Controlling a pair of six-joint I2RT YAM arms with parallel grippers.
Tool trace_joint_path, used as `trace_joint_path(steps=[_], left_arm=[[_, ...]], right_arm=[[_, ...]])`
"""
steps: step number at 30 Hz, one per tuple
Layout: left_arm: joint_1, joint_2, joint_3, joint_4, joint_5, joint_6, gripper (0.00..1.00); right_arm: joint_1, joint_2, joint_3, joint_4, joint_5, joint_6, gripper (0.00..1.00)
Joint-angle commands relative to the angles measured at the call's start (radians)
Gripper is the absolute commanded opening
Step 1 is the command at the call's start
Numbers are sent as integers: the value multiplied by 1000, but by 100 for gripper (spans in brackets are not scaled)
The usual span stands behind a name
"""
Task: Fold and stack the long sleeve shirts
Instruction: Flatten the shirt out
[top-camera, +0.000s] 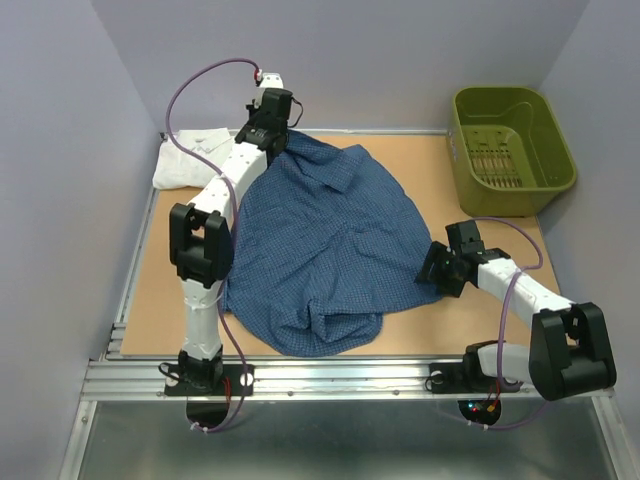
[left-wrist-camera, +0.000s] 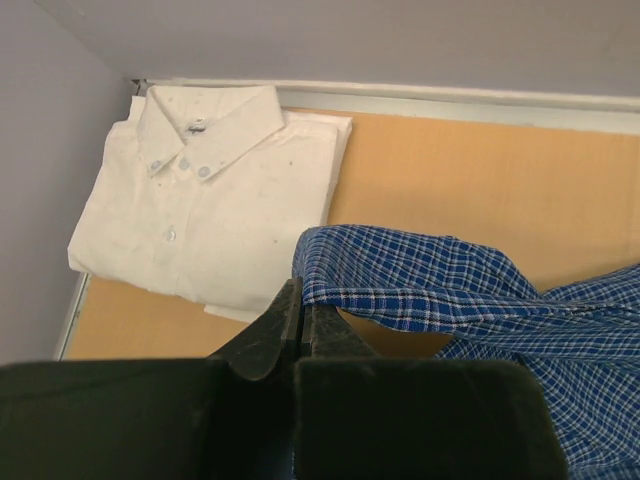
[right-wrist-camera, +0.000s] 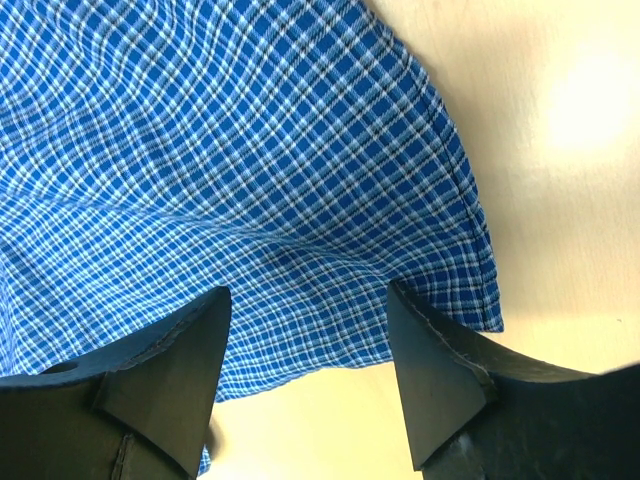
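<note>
Left pincer is clenched on the blue shirt edge, with the folded white shirt just beyond it. Right pincer is released, hanging over the blue hem.

Lab test cell: plain walls, aluminium-framed table

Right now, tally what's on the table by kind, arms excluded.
Shirts: 2 (blue checked shirt, white shirt)
Baskets: 1 (olive basket)
Total: 3
</note>
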Motion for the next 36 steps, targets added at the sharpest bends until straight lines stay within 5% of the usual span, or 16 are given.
trace_joint_path(steps=[1, 7, 10, 14, 28, 36], left_arm=[[39, 49, 118, 14, -50, -54, 2], [42, 60, 154, -29, -46, -93, 25], [40, -20, 57, -14, 15, -149, 53], [39, -164, -90, -17, 102, -215, 75], [36, -713, -946, -19, 298, -468, 80], [53, -792, -1159, 40, 362, -542, 77]], right_arm=[[-3, -24, -18, -29, 10, -1, 69], [-3, -86, 45, -69, 17, -42, 69], [-3, -114, 96, -70, 14, -89, 70], [-1, -83, 177, -63, 2, -149, 70], [32, 277, 432, 60, -70, -214, 70], [128, 436, 536, 109, 2, -173, 70]])
